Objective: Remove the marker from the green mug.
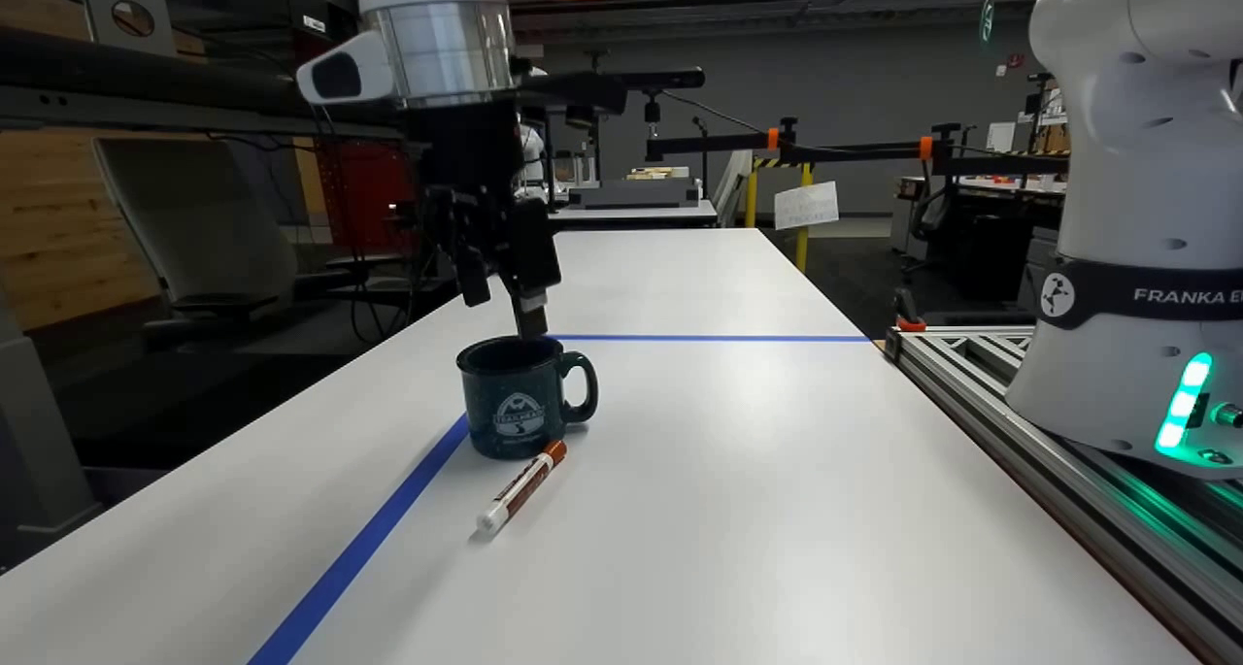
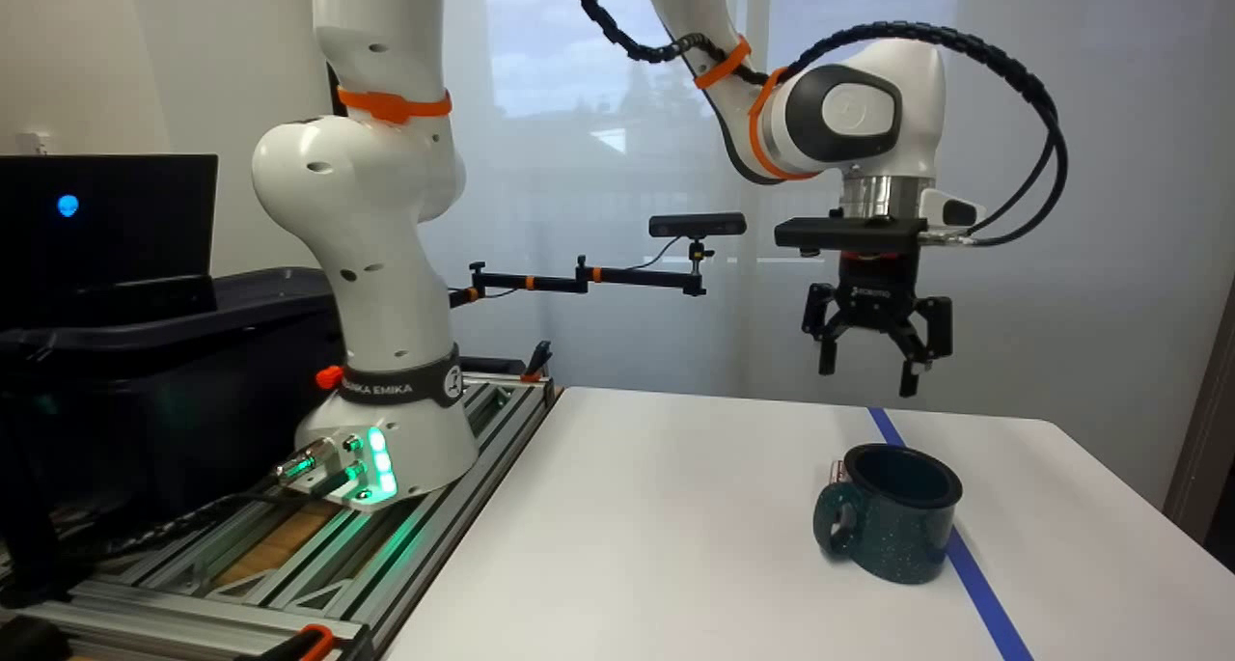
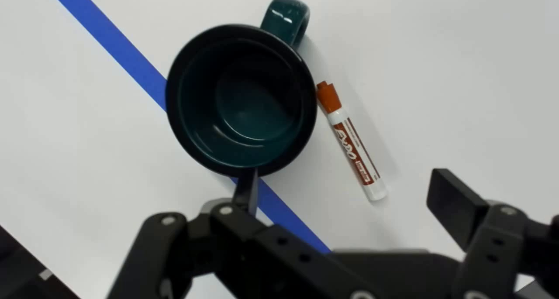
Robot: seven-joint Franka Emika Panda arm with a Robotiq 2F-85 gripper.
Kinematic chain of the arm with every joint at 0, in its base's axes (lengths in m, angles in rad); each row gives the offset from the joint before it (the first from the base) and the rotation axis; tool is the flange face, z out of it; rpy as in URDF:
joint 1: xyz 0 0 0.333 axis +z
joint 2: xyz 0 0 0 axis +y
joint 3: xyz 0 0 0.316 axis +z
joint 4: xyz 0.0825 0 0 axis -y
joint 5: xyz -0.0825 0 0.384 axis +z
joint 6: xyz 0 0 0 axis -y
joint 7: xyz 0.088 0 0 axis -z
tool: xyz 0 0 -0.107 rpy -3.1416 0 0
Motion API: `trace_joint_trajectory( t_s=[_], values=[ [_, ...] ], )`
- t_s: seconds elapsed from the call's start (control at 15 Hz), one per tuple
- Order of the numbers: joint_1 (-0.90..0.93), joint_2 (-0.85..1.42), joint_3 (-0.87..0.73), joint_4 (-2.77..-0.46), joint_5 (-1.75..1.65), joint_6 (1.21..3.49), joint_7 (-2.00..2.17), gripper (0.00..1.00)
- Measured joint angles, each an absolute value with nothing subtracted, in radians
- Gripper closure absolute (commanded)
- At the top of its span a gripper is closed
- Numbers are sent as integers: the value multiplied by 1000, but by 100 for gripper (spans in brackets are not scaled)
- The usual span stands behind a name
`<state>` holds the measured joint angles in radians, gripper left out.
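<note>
The green mug stands upright on the white table in both exterior views point(image 1: 486, 408) point(image 2: 912, 536). In the wrist view its inside point(image 3: 257, 111) shows nothing in it. The marker point(image 3: 351, 146) lies on the table beside the mug, its red-brown cap close to the mug's side below the handle. It also shows in an exterior view point(image 1: 522, 488); elsewhere only a small bit point(image 2: 837, 471) shows past the mug. My gripper point(image 2: 868, 375) is open and empty, pointing down above the table near the mug. In the wrist view the fingers point(image 3: 347, 190) are wide apart, one overlapping the mug's rim.
Blue tape lines point(image 1: 388, 524) cross the white table point(image 1: 757, 510); one passes under the mug. The robot base stands on a metal frame point(image 2: 521, 429) along the table's edge. A camera on a jointed stand point(image 2: 697, 225) rises behind the table.
</note>
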<state>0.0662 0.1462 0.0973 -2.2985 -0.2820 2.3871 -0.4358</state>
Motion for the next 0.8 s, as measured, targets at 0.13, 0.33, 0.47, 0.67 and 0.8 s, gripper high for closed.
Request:
trace_joint_trajectory(
  t_s=[0.13, 0.33, 0.47, 0.67, 0.8],
  values=[
    [55, 109, 81, -2299, -261, 2358, -378, 0],
    [43, 87, 53, -2299, -251, 2318, -273, 0],
    [37, 88, 41, -2299, -247, 2297, -210, 0],
    [36, 88, 39, -2299, -245, 2290, -183, 0],
    [36, 88, 40, -2299, -245, 2290, -179, 0]
  ],
)
